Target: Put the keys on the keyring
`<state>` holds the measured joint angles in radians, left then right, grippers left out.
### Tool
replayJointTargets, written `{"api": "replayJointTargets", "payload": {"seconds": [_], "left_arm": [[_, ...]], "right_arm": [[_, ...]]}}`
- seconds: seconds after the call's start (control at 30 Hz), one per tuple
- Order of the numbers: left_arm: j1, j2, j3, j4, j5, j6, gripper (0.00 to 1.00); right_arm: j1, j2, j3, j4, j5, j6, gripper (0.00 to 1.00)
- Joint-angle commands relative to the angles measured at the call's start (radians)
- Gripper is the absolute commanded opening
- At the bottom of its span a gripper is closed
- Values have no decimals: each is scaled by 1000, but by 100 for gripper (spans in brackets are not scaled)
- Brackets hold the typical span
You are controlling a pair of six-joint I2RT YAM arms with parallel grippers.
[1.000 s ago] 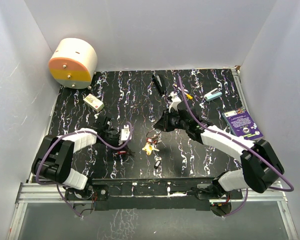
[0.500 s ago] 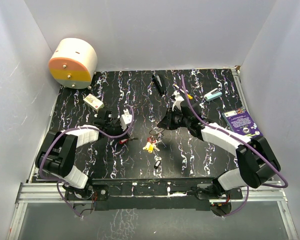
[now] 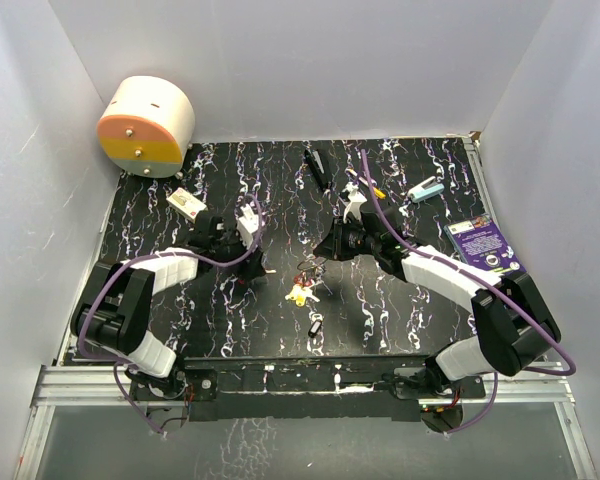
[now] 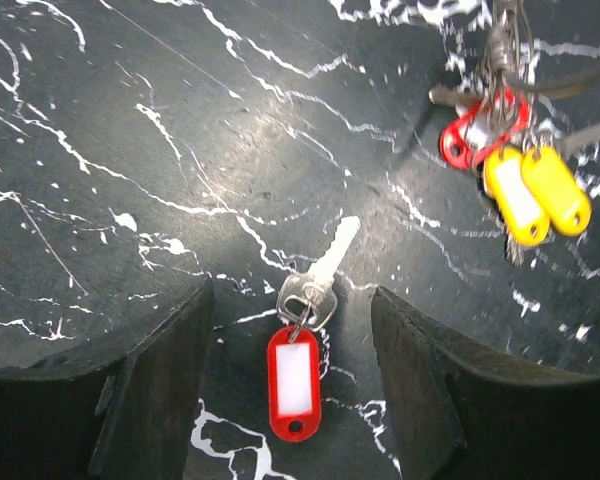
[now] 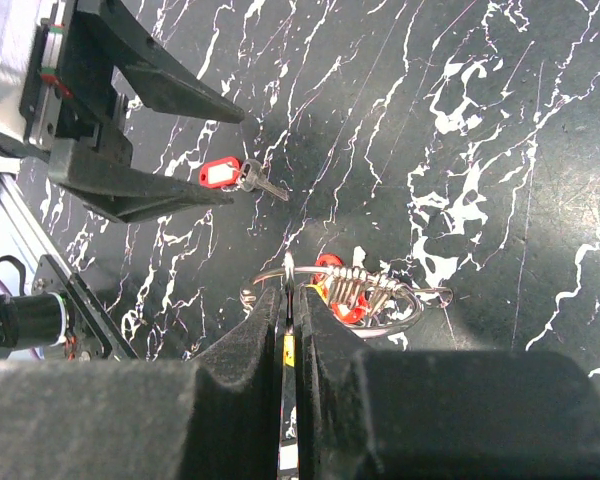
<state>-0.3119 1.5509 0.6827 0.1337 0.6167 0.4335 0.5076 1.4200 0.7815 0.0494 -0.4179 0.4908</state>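
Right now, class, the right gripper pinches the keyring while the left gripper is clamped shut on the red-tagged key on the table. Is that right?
No. The left gripper is open, not clamped: the left wrist view shows the red-tagged key lying loose on the table between its spread jaws. The right gripper does pinch the keyring.

The tabletop (image 3: 220,330) is black, veined with white marble streaks. A loose key (image 4: 295,375) has a red tag with a white label and a silver blade. On the silver keyring (image 5: 288,266), the keys (image 4: 535,195) wear yellow and red tags. At the upper left of the top view, the drum (image 3: 145,125) is cream with an orange and yellow face. The card (image 3: 485,250) at right is purple.
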Motion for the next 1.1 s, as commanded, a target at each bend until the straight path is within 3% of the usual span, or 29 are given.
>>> {"api": "replayJointTargets", "payload": {"seconds": [0.0, 0.1, 0.17, 0.33, 0.5, 0.77, 1.07], "left_arm": [[-1, -8, 32, 140, -24, -334, 62], [-1, -21, -55, 364, -75, -591, 62], [-2, -39, -168, 530, -152, -682, 59], [-108, -146, -414, 896, -363, -532, 64], [-126, -138, -435, 979, -450, -458, 64], [-131, -87, -537, 1126, -353, -285, 64], [-145, -24, -546, 1141, -340, -280, 59]], "right_arm": [[-6, -26, 48, 69, -9, -11, 8], [-7, -31, 53, 65, -6, -12, 8], [-8, -35, 62, 51, -3, -17, 8], [-13, -55, 73, 26, 19, -27, 8], [-18, -29, 105, 19, 4, -38, 8], [-18, 11, 109, 61, -42, -23, 8], [-21, -32, 92, 54, -13, -31, 8]]}}
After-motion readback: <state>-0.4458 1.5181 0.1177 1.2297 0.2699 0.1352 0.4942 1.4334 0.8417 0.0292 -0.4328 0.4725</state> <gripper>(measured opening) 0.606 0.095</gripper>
